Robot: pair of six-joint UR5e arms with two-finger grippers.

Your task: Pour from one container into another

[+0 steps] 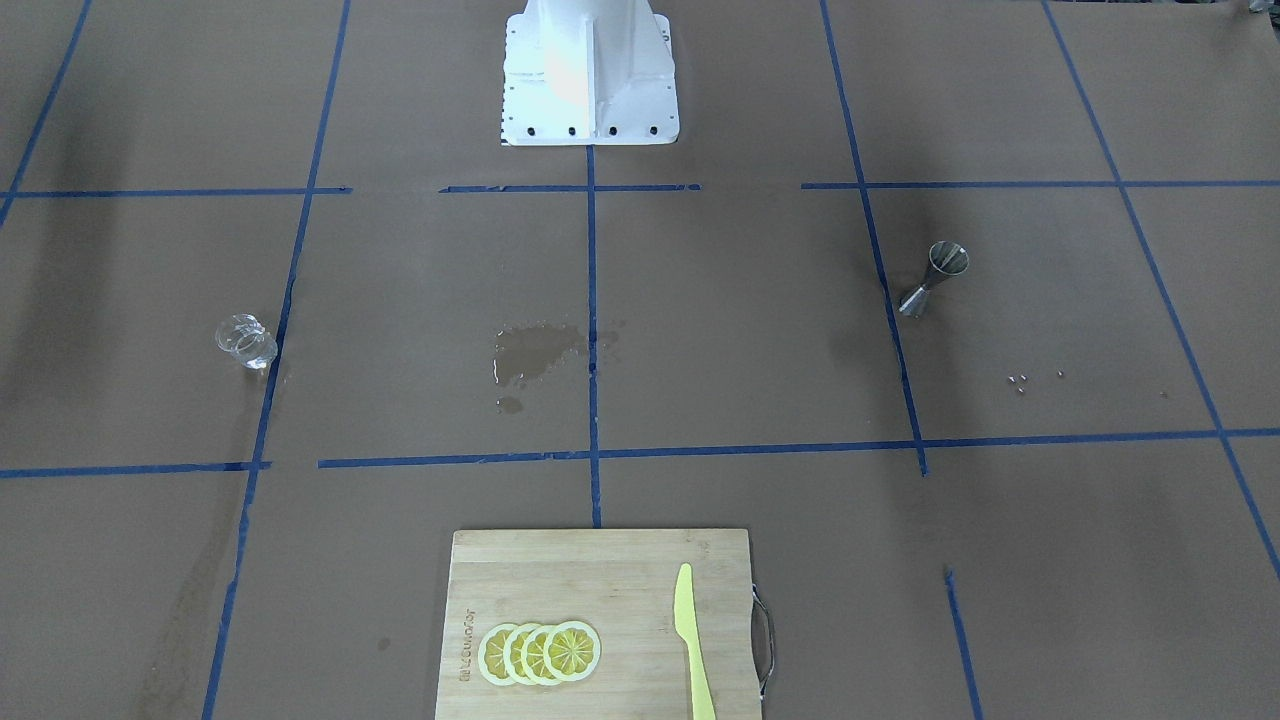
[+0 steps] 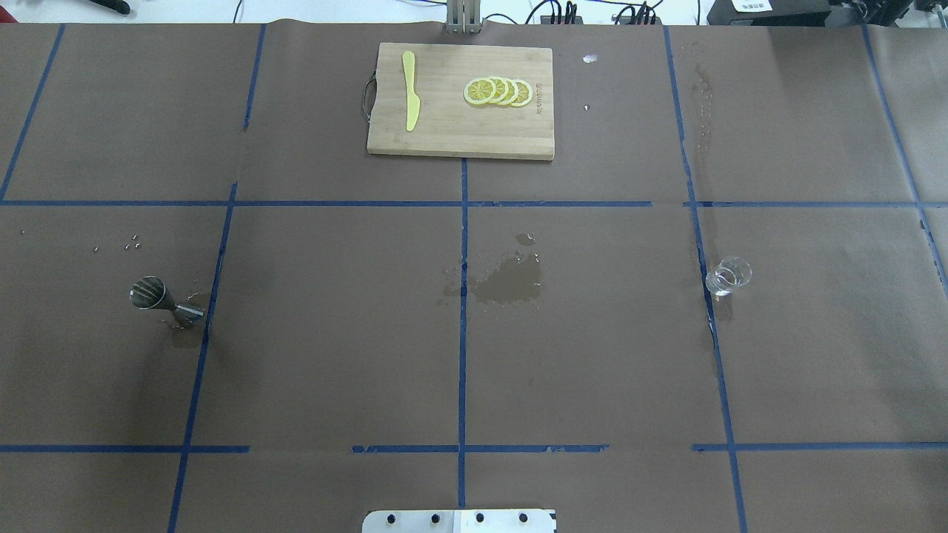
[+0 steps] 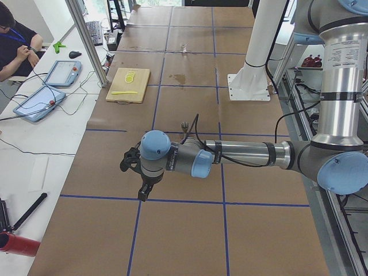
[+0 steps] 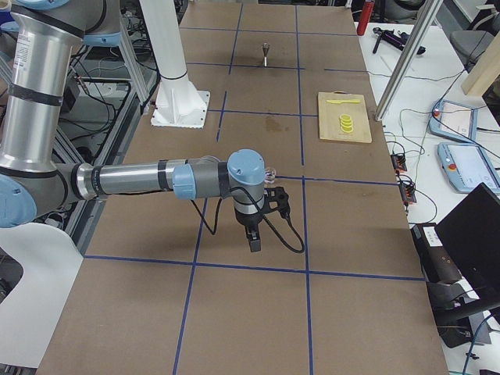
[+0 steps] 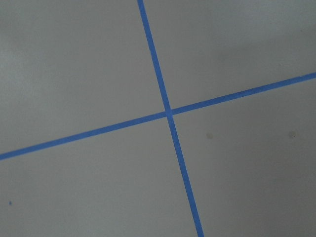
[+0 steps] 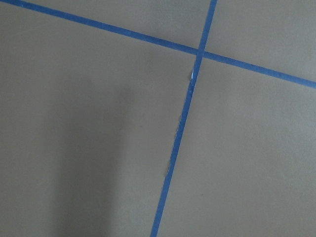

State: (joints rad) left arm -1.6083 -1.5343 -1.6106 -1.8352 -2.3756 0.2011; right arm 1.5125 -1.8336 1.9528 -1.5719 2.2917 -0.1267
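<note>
Brown tabletop (image 2: pixel 333 355) w/ glass (image 2: pixel 727 276) & jigger (image 2: pixel 164 300), contents unclear

Even, soft light (faint shadows)

Upright steel jigger (image 2: pixel 164 300), clear glass (image 2: pixel 728 275) well apart

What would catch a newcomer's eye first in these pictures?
A wet spill darkens the middle of the table. A metal jigger stands toward the robot's left and a clear glass toward its right. At the far edge, a cutting board holds lemon slices and a yellow knife.
</note>
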